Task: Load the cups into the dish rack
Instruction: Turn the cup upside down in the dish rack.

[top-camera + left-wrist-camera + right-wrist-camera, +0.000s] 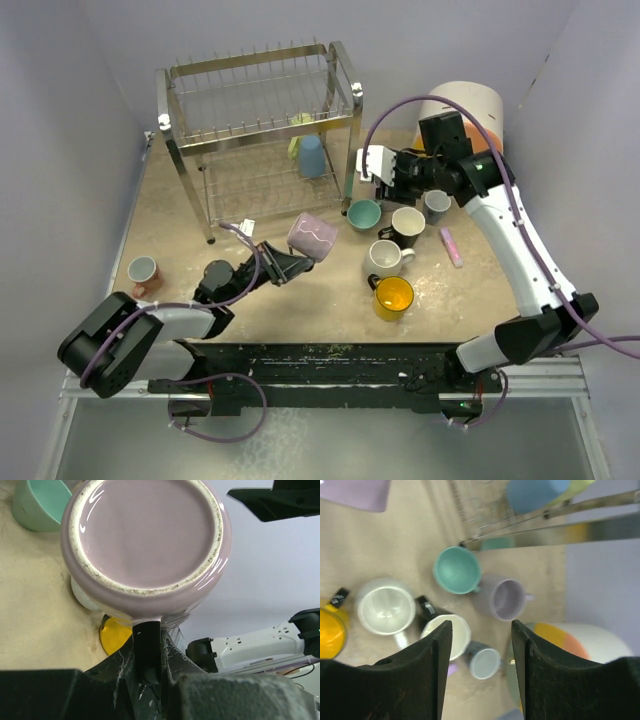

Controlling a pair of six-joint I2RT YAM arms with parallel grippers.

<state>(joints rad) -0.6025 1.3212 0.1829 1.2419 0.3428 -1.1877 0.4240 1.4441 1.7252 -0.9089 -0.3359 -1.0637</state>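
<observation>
The lilac mug [312,237] is held tipped and seemingly off the desk [300,325], at about five o'clock of the dish rack [260,130]. The left pincer [288,265] is clamped on it from seven o'clock, so the step in hand looks like carrying this cup to the rack, where a blue cup [311,156] sits on the lower tier. The next move likely calls for lifting toward eleven o'clock while clearing the chrome frame. At two o'clock of the mug, the right pincer [372,166] hovers, fingers apart, near the other cups [385,257].
</observation>
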